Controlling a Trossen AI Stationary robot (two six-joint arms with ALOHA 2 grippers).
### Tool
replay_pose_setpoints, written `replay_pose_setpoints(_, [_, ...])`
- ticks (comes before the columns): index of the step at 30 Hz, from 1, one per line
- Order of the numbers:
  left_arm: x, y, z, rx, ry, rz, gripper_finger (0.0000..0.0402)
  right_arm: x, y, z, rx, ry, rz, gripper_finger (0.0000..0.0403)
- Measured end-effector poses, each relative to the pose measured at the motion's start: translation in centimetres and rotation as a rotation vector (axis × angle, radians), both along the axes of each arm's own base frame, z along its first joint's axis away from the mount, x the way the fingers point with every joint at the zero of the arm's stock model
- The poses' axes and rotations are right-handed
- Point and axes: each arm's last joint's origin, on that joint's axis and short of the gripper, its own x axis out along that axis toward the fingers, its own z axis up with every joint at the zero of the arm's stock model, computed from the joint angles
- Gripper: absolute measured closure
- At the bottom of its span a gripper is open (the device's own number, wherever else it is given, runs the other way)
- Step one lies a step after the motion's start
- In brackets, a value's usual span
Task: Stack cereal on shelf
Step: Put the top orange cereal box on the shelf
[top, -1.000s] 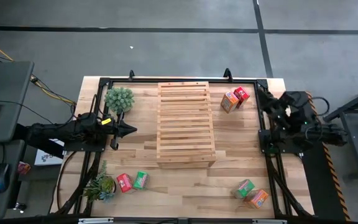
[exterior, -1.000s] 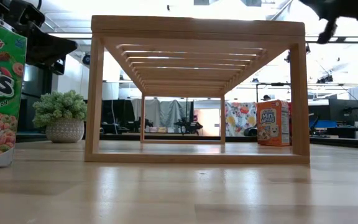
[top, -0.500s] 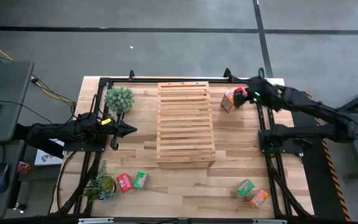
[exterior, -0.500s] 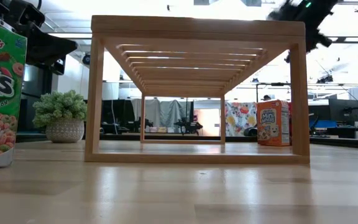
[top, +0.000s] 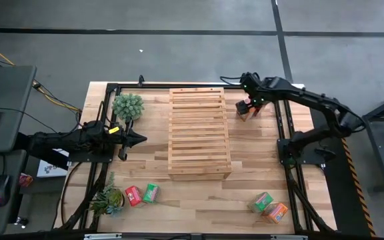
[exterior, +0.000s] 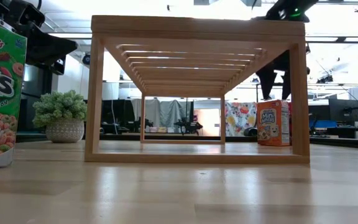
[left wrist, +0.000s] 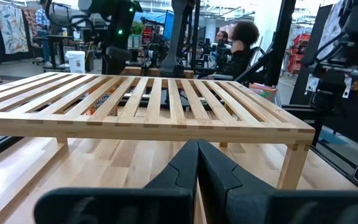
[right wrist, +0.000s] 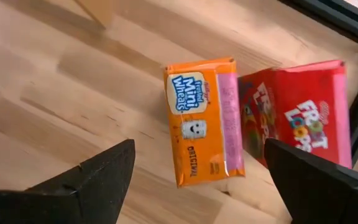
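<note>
The right tool is hanging released, fingers spread wide, above the orange cereal box, which is standing beside a red cereal box near the shelf. The left tool is waiting clenched, holding nothing, beside the shelf's other side.
</note>
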Motion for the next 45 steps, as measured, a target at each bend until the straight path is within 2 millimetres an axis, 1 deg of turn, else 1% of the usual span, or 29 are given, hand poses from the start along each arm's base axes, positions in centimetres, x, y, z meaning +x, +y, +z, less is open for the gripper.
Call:
replay_pose_setpoints(7, [0.0,0.0,0.0,0.000,-0.001,0.000,0.0401,0.8,-0.7,-1.3,-0.008,0.064,0.032,0.0055])
replay_pose_setpoints(10, [0.0,0.0,0.0,0.000,0.000,0.000,0.0401,1.1,-0.9,-1.9,0.012,0.082,0.035,0.0070])
replay_pose_setpoints(14, [0.0,0.0,0.0,0.000,0.000,0.000,0.0401,1.5,-1.2,-2.6,0.022,0.095,0.031,0.0106])
replay_pose_setpoints(19, [0.0,0.0,0.0,0.000,-0.001,0.000,0.0401,1.6,-1.3,-2.9,0.026,0.100,0.028,0.0163])
replay_pose_setpoints(23, [0.0,0.0,0.0,0.000,0.000,0.000,0.0401,1.3,-1.0,-2.3,0.026,0.087,0.010,0.0219])
replay_pose_setpoints(26, [0.0,0.0,0.0,0.000,0.000,0.000,0.0401,0.8,-0.5,-1.4,0.057,0.056,0.003,0.0259])
replay_pose_setpoints(28, [0.0,0.0,0.0,0.000,-0.001,0.000,0.0401,0.3,0.0,-0.1,0.087,0.035,0.011,0.0278])
replay_pose_setpoints(30, [0.0,0.0,0.0,0.000,0.000,0.000,0.0401,-0.3,0.8,1.6,0.134,0.022,0.024,0.0289])
replay_pose_setpoints(32, [0.0,0.0,0.0,0.000,0.000,0.000,0.0401,-1.0,1.7,3.8,0.185,0.018,0.054,0.0291])
replay_pose_setpoints(36, [0.0,0.0,0.0,0.000,0.000,0.000,0.0401,-2.4,3.9,9.0,0.296,0.011,0.122,0.0292])
replay_pose_setpoints(37, [0.0,0.0,0.0,0.000,-0.001,0.000,0.0401,-2.4,4.3,10.3,0.286,-0.030,0.144,0.0292])
replay_pose_setpoints(40, [0.0,0.0,0.0,0.000,0.000,0.000,0.0401,-2.0,5.4,14.5,0.231,-0.297,0.185,0.0293])
replay_pose_setpoints(42, [0.0,0.0,0.0,0.000,0.000,0.000,0.0401,-1.4,5.9,17.2,0.139,-0.438,0.187,0.0293])
replay_pose_setpoints(43, [0.0,0.0,0.0,0.000,0.000,0.000,0.0401,-1.0,6.0,18.2,0.082,-0.461,0.168,0.0293])
replay_pose_setpoints(45, [0.0,0.0,0.0,0.000,0.000,0.000,0.0401,-0.3,6.1,19.4,-0.031,-0.449,0.105,0.0293])
